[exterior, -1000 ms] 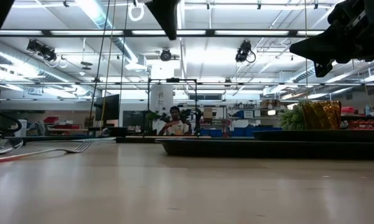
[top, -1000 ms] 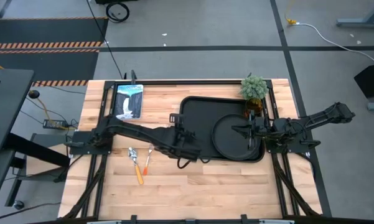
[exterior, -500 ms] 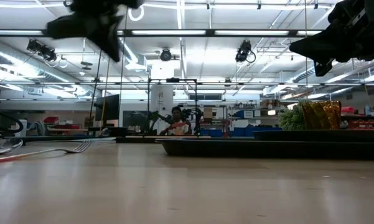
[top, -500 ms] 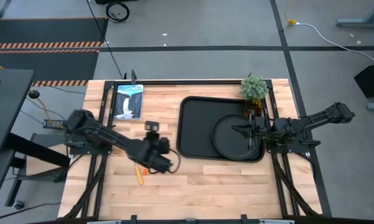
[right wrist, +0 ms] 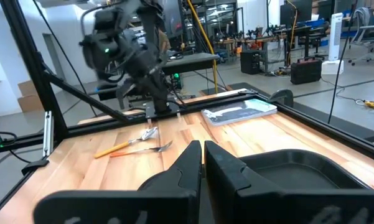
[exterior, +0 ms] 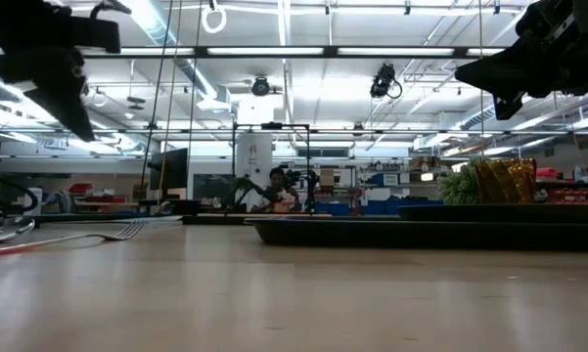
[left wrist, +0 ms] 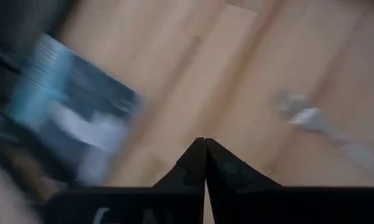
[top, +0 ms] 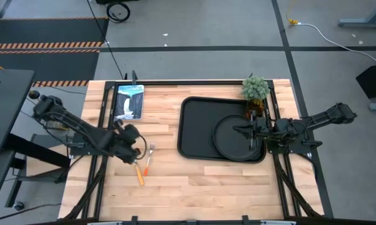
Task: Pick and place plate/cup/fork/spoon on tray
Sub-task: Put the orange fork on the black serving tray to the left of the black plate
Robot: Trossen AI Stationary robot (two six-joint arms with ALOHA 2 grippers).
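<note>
The round black plate [top: 233, 139] lies in the right half of the black tray [top: 197, 125]. An amber cup [exterior: 499, 181] stands at the tray's far right corner beside a plant. The spoon [top: 136, 165] and the fork [top: 149, 159] lie side by side on the wood left of the tray, metal ends toward the far edge; they also show in the right wrist view, spoon [right wrist: 121, 146] and fork [right wrist: 150, 149]. My left gripper [top: 136, 149] is shut and empty, above their metal ends [left wrist: 204, 144]. My right gripper [top: 239, 132] is shut and empty above the plate [right wrist: 202, 146].
A small potted plant [top: 255, 89] stands at the tray's far right corner. A flat picture card [top: 128, 100] lies at the table's far left. Bare wood runs along the near edge [top: 200, 187]. A person shows far off in the room [exterior: 277, 191].
My left gripper has swept from the tray's near left corner toward the table's left edge and now hangs above the fork and spoon. The fork, spoon, plate and my right arm have stayed where they were.
</note>
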